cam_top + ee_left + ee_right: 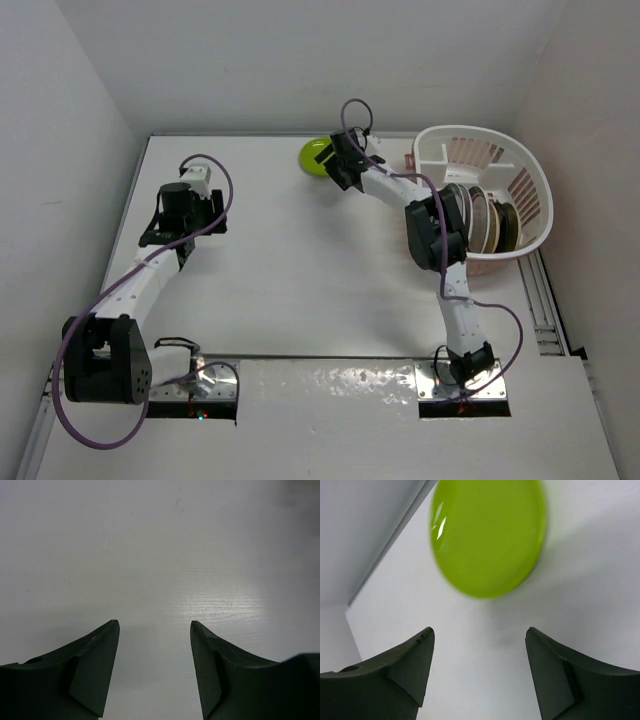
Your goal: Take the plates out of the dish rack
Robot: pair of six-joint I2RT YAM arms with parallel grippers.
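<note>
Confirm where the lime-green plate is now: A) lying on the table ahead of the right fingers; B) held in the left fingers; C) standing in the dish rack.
A: the lime-green plate lies on the table, outside the dish rack, beyond the open right gripper.

- The left gripper (154, 625) has its jaws spread wide, with dark fingers (92, 665) at 7 and 5 o'clock and bare tabletop between them.
- The white table (150, 540) fills the view, with a soft glare patch (215, 605) toward 3 o'clock.
</note>
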